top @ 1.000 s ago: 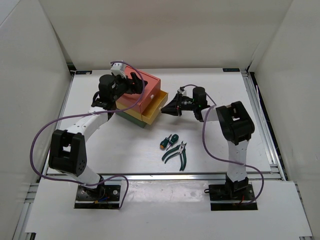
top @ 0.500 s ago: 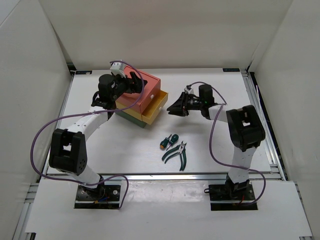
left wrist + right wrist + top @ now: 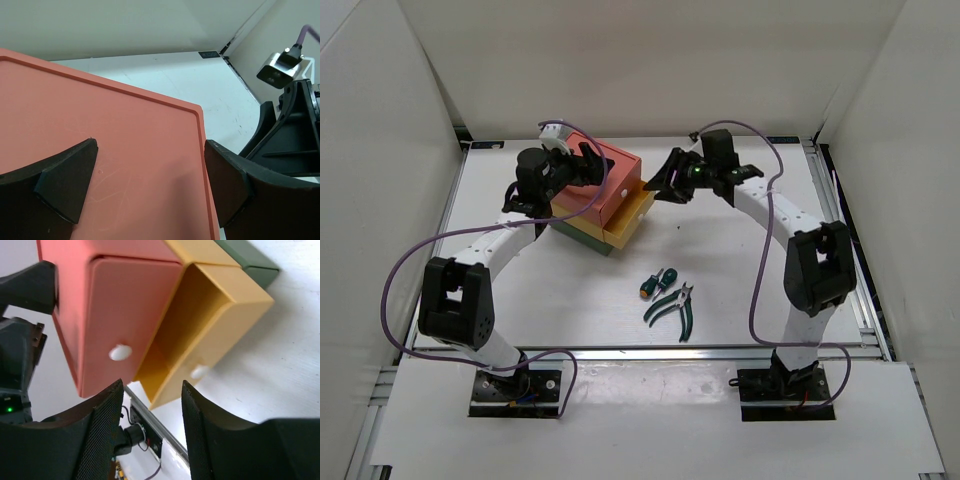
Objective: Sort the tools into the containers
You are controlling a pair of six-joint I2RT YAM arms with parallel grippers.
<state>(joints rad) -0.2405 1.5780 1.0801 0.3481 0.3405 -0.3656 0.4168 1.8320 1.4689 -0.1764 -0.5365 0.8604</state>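
White walls close in a pale table [image 3: 550,290], and toward its far side stands the stack of drawer boxes [image 3: 605,205]: salmon-red top box [image 3: 110,130], yellow middle drawer [image 3: 227,322], dark green bottom box [image 3: 582,238]. The yellow middle drawer is slid out toward the right arm, while the red front above it is shut.

The left gripper [image 3: 145,180] sits over the lid of the salmon-red top box with its jaws spread wide and nothing between them. Whether its fingers [image 3: 65,182] press on the lid I cannot tell.

The right gripper [image 3: 151,390] hangs just beside the drawer fronts, released and empty. The red front's white knob [image 3: 120,352] lies just ahead of one finger, and the yellow drawer's knob [image 3: 199,371] is near the other; neither is pinched.

The green-handled pliers [image 3: 672,308] lie on the table toward the arm bases, with the green-handled screwdriver [image 3: 668,276] and the orange-handled screwdriver [image 3: 646,289] just beside them, all well apart from both grippers and from the stack
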